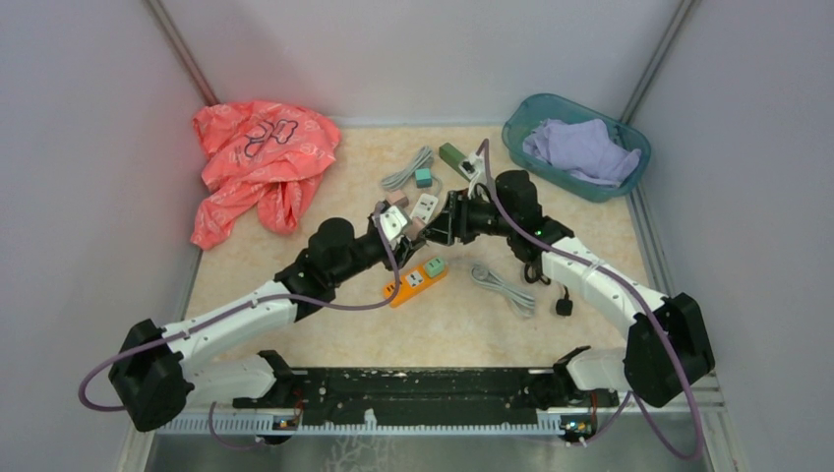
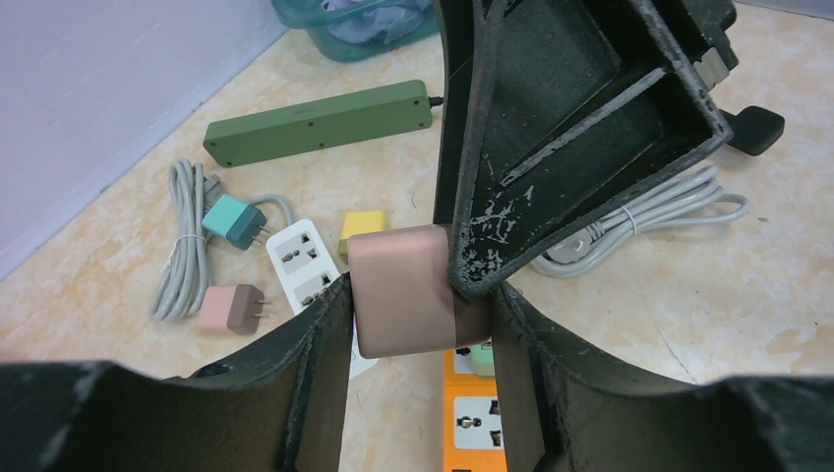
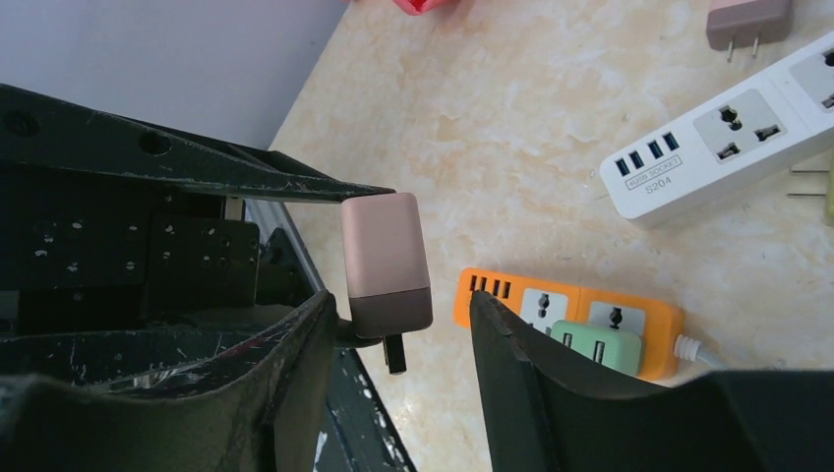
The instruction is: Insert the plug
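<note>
A pink plug with a brown end (image 2: 403, 295) hangs above the table, and my left gripper (image 2: 421, 291) is shut on its sides. In the right wrist view the same plug (image 3: 384, 256) points its dark prongs downward. My right gripper (image 3: 401, 300) is open around it: the plug sits by the left finger and a gap shows to the right finger (image 3: 551, 383). From above, both grippers meet at the plug (image 1: 412, 228). Below lies an orange power strip (image 1: 415, 281) with free sockets (image 3: 544, 303) and a mint adapter (image 3: 595, 344) plugged in.
A white strip (image 1: 425, 206), a dark green strip (image 1: 454, 155), a teal plug (image 1: 423, 177), another pink plug (image 2: 228, 308) and a yellow plug (image 2: 364, 224) lie behind. Grey cables (image 1: 502, 287) and a black plug (image 1: 565, 306) lie right. A red cloth (image 1: 261, 162) and a teal basket (image 1: 618, 182) sit at the back.
</note>
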You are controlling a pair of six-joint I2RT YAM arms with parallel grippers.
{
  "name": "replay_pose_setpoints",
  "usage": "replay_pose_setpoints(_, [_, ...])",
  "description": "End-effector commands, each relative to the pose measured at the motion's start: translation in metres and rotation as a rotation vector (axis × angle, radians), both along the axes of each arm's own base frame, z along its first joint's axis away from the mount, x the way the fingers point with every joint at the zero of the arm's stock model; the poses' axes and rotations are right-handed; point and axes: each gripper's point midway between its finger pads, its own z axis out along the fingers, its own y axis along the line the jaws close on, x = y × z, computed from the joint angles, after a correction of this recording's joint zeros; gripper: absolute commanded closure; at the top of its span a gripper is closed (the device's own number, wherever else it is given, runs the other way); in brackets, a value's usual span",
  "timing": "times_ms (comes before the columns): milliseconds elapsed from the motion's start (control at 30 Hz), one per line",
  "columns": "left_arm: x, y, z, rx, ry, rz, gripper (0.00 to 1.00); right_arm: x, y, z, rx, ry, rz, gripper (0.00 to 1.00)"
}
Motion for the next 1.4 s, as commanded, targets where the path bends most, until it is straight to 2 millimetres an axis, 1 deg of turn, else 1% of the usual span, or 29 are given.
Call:
replay_pose_setpoints(0, [-0.008, -0.003, 0.023, -0.061, -0.067, -0.043, 0.57, 0.004, 0.008, 0.037, 0.104, -0.075, 0.054, 0.51])
replay_pose_setpoints(333, [-0.015, -0.003, 0.027, -0.095, -0.074, -0.065, 0.57, -0.007, 0.013, 0.043, 0.155, -0.091, 0.139, 0.85])
replay_pose_setpoints(433, [-0.016, -0.004, 0.026, -0.103, -0.069, -0.066, 0.5, -0.011, 0.012, 0.042, 0.16, -0.108, 0.156, 0.95])
replay_pose_setpoints(500, [-0.015, -0.003, 0.025, -0.108, -0.06, -0.059, 0.43, -0.012, 0.011, 0.041, 0.162, -0.125, 0.167, 1.0])
replay_pose_setpoints(633, [-0.018, -0.001, 0.024, -0.109, -0.037, -0.063, 0.32, -0.012, 0.005, 0.038, 0.159, -0.161, 0.175, 1.0])
replay_pose_setpoints(733, [-0.021, 0.001, 0.024, -0.101, -0.006, -0.074, 0.27, -0.01, -0.001, 0.036, 0.146, -0.191, 0.179, 1.0])
replay_pose_setpoints(900, [-0.025, 0.008, 0.03, -0.12, 0.077, -0.116, 0.24, -0.01, -0.008, 0.035, 0.139, -0.247, 0.193, 1.0])
replay_pose_setpoints(1033, [-0.034, 0.011, 0.041, -0.144, 0.148, -0.187, 0.24, -0.014, -0.006, 0.037, 0.162, -0.283, 0.227, 1.0])
replay_pose_setpoints(1100, [-0.035, 0.017, 0.046, -0.163, 0.17, -0.195, 0.24, -0.018, -0.004, 0.039, 0.187, -0.29, 0.254, 1.0])
replay_pose_setpoints(1200, [-0.034, 0.029, 0.059, -0.205, 0.196, -0.2, 0.24, -0.023, -0.003, 0.043, 0.214, -0.316, 0.285, 1.0])
replay_pose_setpoints(1300, [-0.034, 0.036, 0.062, -0.207, 0.255, -0.218, 0.23, -0.027, -0.003, 0.047, 0.237, -0.357, 0.308, 1.0])
replay_pose_setpoints(1367, [-0.037, 0.035, 0.06, -0.192, 0.299, -0.245, 0.24, -0.03, -0.002, 0.048, 0.251, -0.375, 0.324, 1.0])
